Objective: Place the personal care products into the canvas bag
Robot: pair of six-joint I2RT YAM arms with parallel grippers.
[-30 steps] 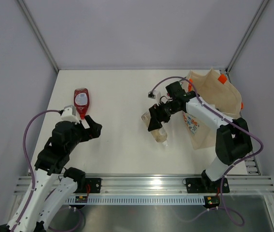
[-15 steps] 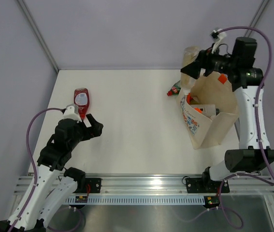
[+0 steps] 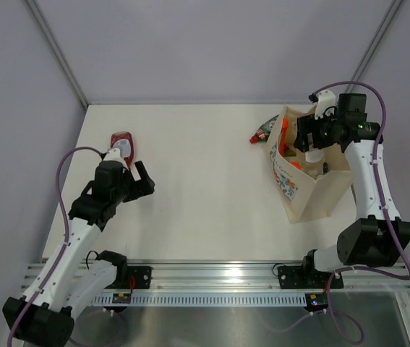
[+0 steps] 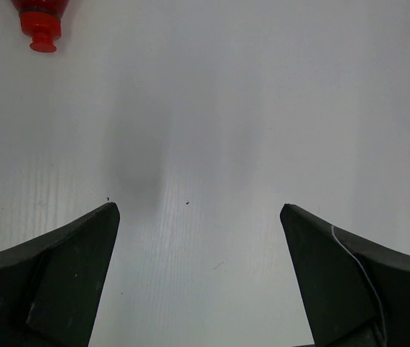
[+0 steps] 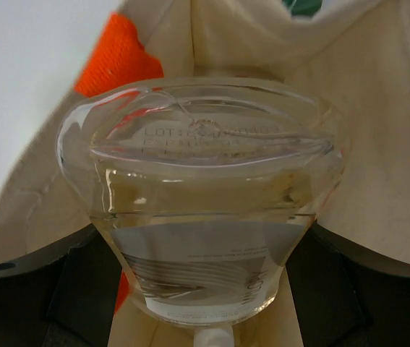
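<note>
The canvas bag [image 5: 378, 144] is filling the right wrist view, its beige inside walls and an orange handle [image 5: 118, 54] surrounding a clear pale-yellow bottle [image 5: 205, 181]. The right gripper [image 5: 206, 289] is starting to open around this bottle, with a dark finger [image 5: 24, 296] at each side. We are judging the step in hand to be the drop. It will go best if the bottle is sitting well inside the bag's mouth before the fingers part, and if they part gently so the soft canvas is not dragged or tipped. In the left wrist view, the left gripper [image 4: 199, 282] is hovering over the white table [image 4: 205, 144] with its fingers spread wide and nothing between them. The red bottle [image 4: 40, 25] is just showing its cap at the top left corner, apart from the gripper. In the top view, the bag is standing at the table's right side. A green red-capped bottle [image 3: 264, 131] is lying just beside its far left corner. Half a second ago the right gripper was holding the bottle high above the bag's far edge. Now it has dropped into the opening. The left arm has shifted slightly nearer the red bottle.
</note>
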